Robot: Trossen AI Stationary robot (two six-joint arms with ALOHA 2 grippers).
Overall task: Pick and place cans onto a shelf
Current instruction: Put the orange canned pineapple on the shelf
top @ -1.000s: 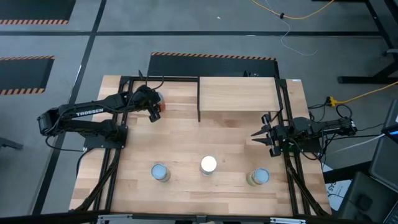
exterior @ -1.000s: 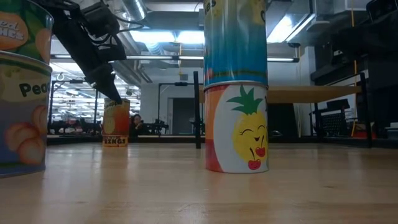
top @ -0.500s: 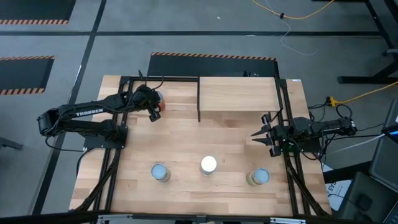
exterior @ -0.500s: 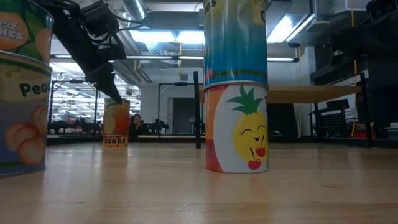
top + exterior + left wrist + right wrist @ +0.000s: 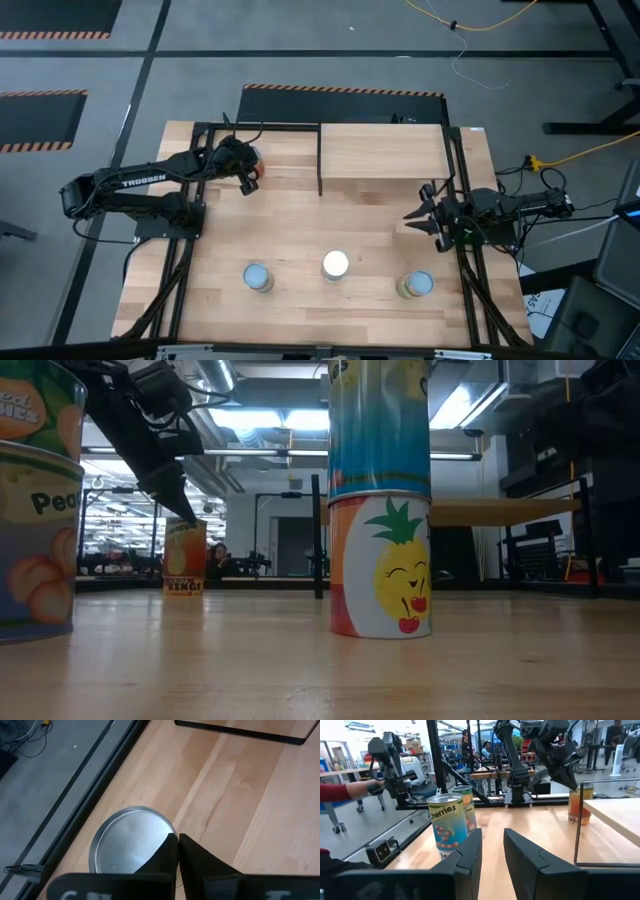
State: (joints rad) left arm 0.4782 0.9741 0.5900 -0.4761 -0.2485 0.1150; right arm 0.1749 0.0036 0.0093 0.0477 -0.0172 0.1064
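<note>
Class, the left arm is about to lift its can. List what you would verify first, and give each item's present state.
1. Left gripper around the orange can: not ok. Its fingers are shut together at the rim, with the can beside them.
2. Orange can upright: ok.
3. Top board of the shelf bare: ok.
4. Lower level of the shelf free: cannot tell.
5. Right gripper out of the way: ok. It is open at the table's right edge.
6. Front cans clear of the path: ok.
</note>
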